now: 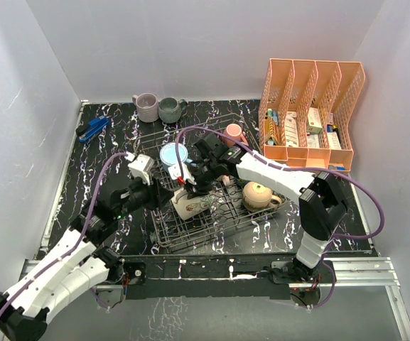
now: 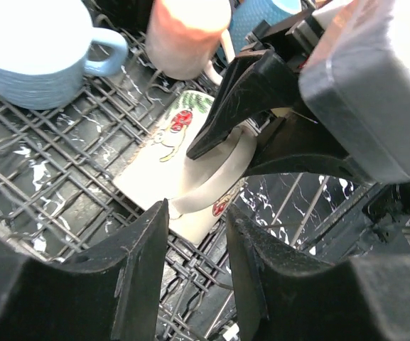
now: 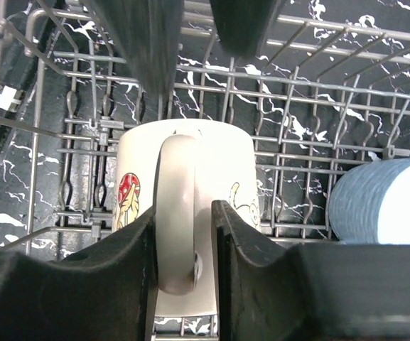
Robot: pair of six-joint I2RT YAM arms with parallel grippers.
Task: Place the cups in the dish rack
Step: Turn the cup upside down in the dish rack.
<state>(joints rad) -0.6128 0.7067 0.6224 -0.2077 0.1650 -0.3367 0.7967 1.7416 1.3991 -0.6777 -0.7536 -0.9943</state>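
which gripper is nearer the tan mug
Right: the right gripper is at the cream mug beside the tan mug; the left gripper is on that cream mug's far side.

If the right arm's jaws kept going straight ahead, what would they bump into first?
The cream mug. Its handle sits between the jaws of the right gripper, so the mug's side right behind it comes first, then the rack beneath. Depth is hard to judge.

- You'll find no readable words, brand or number on the cream mug [image 2: 163, 160]; its side carries only cartoon-like figures in yellow and red, with some green.
- Boxes [image 1: 314, 121] in the orange organizer [image 1: 311, 71] seem to bear printing, too small to read.
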